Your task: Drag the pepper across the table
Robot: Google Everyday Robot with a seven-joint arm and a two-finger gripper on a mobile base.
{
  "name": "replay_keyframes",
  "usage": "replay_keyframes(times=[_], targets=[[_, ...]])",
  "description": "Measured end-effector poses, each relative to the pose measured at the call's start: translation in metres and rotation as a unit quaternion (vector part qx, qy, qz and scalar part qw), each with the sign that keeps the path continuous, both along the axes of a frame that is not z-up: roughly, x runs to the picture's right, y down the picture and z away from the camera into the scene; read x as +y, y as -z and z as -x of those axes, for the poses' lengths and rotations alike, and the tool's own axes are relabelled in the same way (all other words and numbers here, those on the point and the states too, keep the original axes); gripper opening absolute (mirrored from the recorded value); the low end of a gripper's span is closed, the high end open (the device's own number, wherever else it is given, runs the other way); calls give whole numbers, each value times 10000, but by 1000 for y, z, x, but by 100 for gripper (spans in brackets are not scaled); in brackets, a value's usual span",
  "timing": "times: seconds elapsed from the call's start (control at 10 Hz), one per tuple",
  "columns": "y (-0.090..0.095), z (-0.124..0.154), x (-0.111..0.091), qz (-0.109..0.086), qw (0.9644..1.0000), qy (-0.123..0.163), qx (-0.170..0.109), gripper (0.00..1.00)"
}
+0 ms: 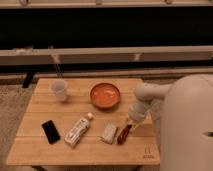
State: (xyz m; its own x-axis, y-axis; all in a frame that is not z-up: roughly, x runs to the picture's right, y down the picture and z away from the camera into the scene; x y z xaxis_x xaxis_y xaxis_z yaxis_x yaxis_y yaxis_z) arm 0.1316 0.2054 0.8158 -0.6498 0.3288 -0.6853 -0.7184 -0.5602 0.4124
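Red-brown pepper (123, 134) lies near the table (45, 152)'s front right corner; gripper (131, 121) touches its upper end.

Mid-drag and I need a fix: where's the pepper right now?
In the camera view the pepper lies on the front right part of the table, just right of the small pale packet, with the gripper at its upper end.
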Motion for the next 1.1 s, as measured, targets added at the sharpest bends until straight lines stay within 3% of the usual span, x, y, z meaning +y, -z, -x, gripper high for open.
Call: replay_keyframes(times=[0.2,1.1], targets=[[-7,14,-11,-24,10000,-32,-42,10],[-23,19,-45,-170,9997,-127,-138,10]])
